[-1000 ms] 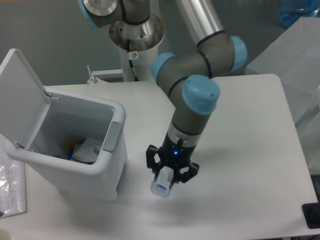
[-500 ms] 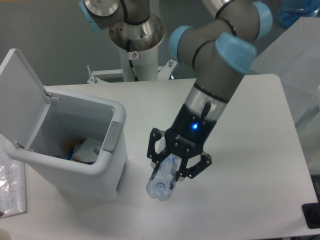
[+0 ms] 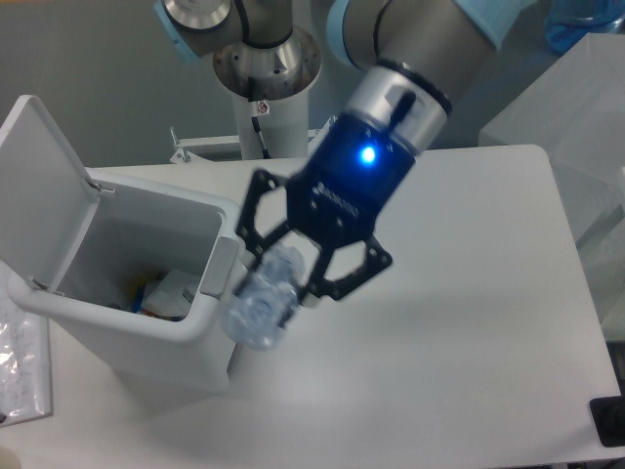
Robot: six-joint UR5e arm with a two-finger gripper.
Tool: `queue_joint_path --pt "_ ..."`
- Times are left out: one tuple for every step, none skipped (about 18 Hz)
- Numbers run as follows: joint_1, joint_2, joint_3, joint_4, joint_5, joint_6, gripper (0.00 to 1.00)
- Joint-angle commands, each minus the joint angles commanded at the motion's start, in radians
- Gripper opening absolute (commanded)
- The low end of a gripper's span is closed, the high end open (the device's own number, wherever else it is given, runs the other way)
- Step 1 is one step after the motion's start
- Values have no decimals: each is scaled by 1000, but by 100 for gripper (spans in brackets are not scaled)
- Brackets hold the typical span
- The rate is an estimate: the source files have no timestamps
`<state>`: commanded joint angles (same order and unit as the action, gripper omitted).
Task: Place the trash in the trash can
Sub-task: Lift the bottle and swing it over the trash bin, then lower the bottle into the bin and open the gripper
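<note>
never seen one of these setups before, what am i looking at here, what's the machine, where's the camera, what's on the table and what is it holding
This is a robot arm, grey with light blue joint caps, mounted on a post at the back of a white table. There is only one picture of this moment, taken by a fixed camera looking down at the table from the front.

At the end of the arm is a black two-finger gripper with a blue light on its body. It is shut on a crushed clear plastic bottle, held up in the air, off the table.

On the left of the table stands a white trash can with its hinged lid tipped open. Some rubbish already lies inside, including a crumpled white wrapper. The bottle hangs just beside the can's front corner, not yet over the opening.
</note>
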<state>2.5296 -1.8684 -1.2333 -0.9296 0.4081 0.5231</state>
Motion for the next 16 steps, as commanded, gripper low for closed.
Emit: queue_joint_path --pt "-8 -2 -2 11 -3 -2 30" --pt "-20 -2 -5 20 -3 -2 30" --pt "-32 0 -9 23 -3 -2 30" --pt "-47 2 -15 23 -5 -2 30" --pt "-61 9 -27 25 -3 0 31" --pt "-77 24 -46 26 -3 5 31" --pt "-81 38 -66 38 -3 6 31" --pt "-89 47 -92 61 -3 8 31" --pt "-107 57 -113 80 -3 8 31" --pt "-126 67 -135 86 -3 12 31" --pt "-132 75 -156 89 -3 26 31" --pt "-134 83 -182 91 -3 46 31" --pt "-134 87 -208 91 -3 78 31" --pt "-135 89 -234 91 -3 115 33" --pt "-140 95 -260 91 -2 148 34" --pt "-143 100 -287 91 -2 179 34"
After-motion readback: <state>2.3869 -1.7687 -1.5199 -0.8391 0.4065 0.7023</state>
